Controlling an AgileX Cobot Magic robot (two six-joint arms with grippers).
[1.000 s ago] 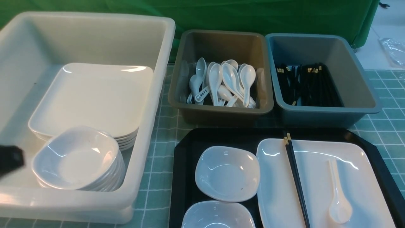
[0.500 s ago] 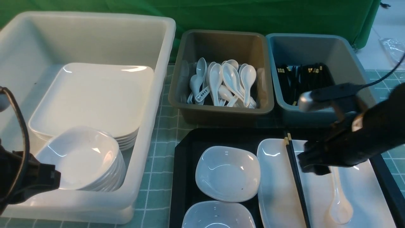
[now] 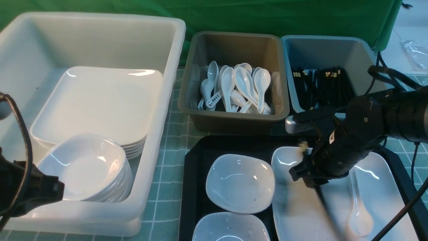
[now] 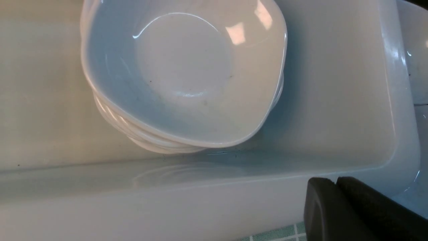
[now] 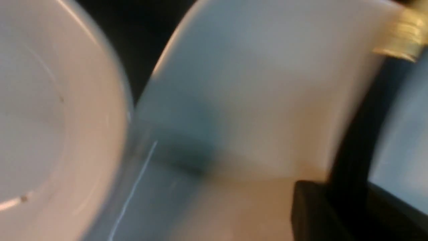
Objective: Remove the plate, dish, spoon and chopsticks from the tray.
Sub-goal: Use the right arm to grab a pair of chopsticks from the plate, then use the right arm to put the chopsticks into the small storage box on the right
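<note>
- the right gripper [image 3: 309,177] hangs over the plate [image 3: 291,214] at lower right of the front view; its jaws pinch the chopsticks [image 5: 359,134], which are blurred.
- the spoon [image 3: 359,207] lies on the plate, just right of that gripper.
- the plate, the dish [image 3: 240,183] and a second dish [image 3: 229,229] sit on the tray [image 3: 197,174], lower centre.
- the left gripper [image 4: 336,190], jaws pressed together, is beside the white tub [image 4: 200,204] at lower left.
</note>
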